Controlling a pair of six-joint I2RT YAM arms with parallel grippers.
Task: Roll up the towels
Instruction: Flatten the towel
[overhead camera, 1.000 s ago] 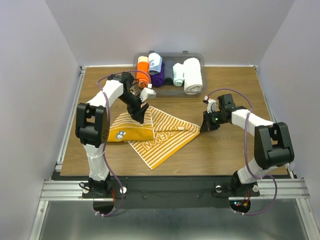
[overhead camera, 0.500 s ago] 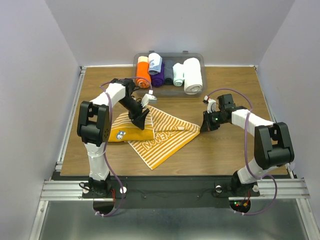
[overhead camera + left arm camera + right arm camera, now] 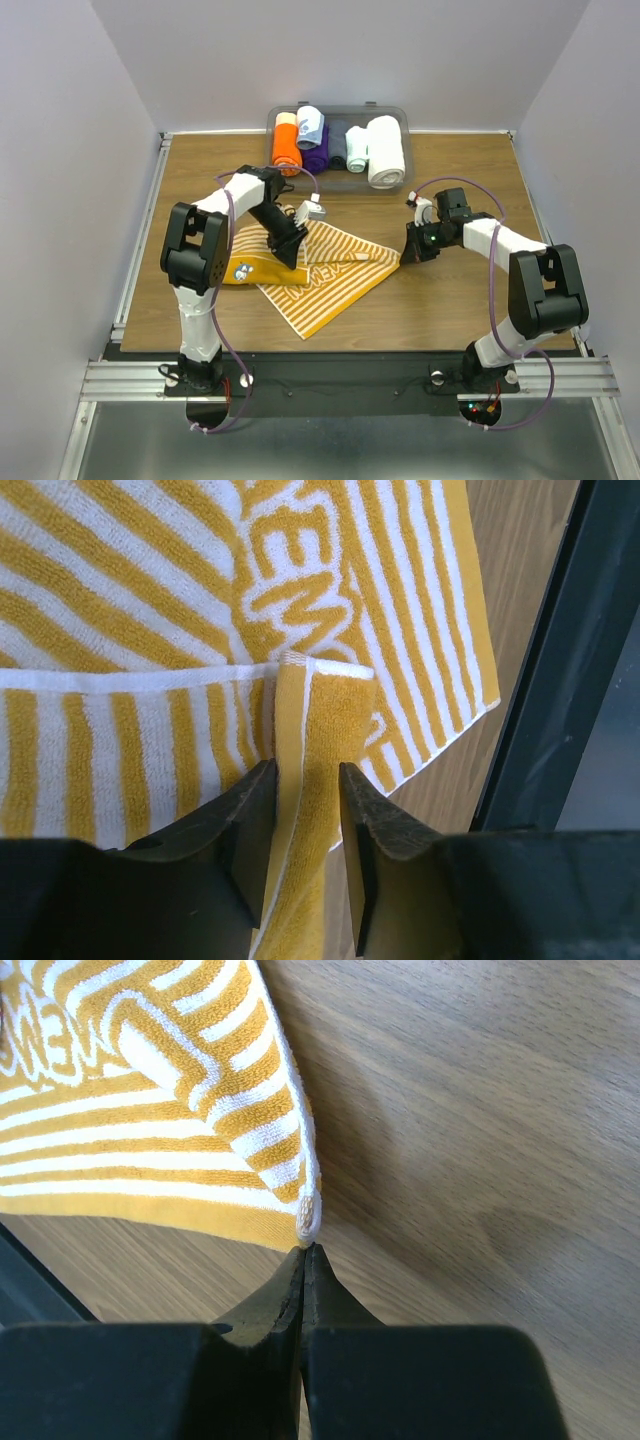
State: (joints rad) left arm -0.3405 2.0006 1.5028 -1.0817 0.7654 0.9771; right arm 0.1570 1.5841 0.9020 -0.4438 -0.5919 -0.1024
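The yellow-orange-and-white striped towel (image 3: 330, 285) lies spread at the table's middle. Its solid yellow side (image 3: 250, 268) is folded over at the left, and the white lettering faces up. It also shows in the left wrist view (image 3: 120, 580) and the right wrist view (image 3: 150, 1130). My left gripper (image 3: 290, 252) stands over the towel's middle. Its jaws (image 3: 305, 780) are part open around a raised yellow fold. My right gripper (image 3: 410, 252) is shut (image 3: 303, 1250), pinching the very tip of the towel's right corner on the wood. A pale blue roll (image 3: 310, 125) lies in the bin.
A clear bin (image 3: 400, 112) at the table's back holds rolls: orange (image 3: 286, 143), purple (image 3: 316, 155), dark grey (image 3: 337, 145), pale mint (image 3: 357, 148) and thick white (image 3: 386, 150). Bare wood lies right of the towel and at the front.
My left gripper has moved from the towel's far edge toward the near right, over the towel's middle. The right arm has not moved.
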